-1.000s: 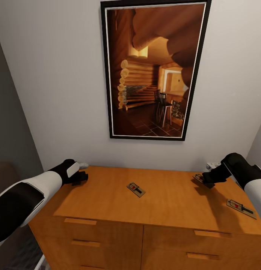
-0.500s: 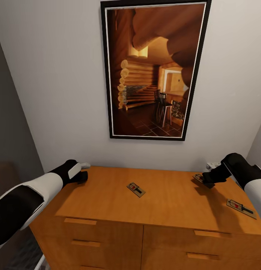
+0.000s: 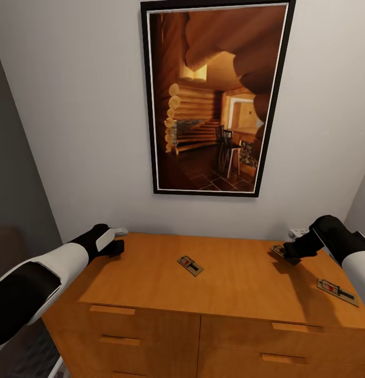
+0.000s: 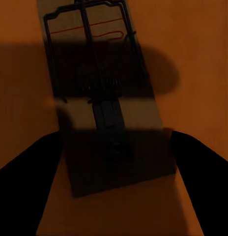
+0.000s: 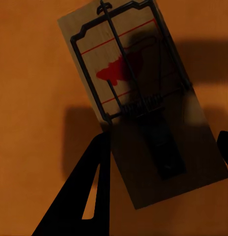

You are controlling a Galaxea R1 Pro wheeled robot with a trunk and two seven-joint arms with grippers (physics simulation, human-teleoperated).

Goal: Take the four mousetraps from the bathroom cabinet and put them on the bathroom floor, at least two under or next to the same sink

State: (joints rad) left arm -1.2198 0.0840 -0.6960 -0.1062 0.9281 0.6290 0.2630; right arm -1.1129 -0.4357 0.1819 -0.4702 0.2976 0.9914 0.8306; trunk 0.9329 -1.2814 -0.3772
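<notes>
The orange-brown cabinet [image 3: 229,294] stands against the wall with mousetraps lying flat on its top. One mousetrap [image 3: 190,265] lies mid-top and another [image 3: 337,291] near the right edge. My left gripper [image 3: 115,248] is at the top's back left corner. In the left wrist view it is open, its dark fingers [image 4: 25,191] flanking a mousetrap [image 4: 101,83] that lies on the wood. My right gripper [image 3: 288,256] hovers at the back right over another mousetrap [image 3: 278,250]. It is open too, with fingers [image 5: 84,196] close against the sides of that mousetrap [image 5: 138,98].
A large framed picture [image 3: 214,100] of a log interior hangs on the white wall behind the cabinet. Drawer fronts with slim handles [image 3: 113,310] face me. A dark panel [image 3: 14,173] borders the left side. White parts of my arms sit behind each gripper.
My left gripper has edged slightly right and back along the cabinet top. The right gripper and the mousetraps have stayed where they were.
</notes>
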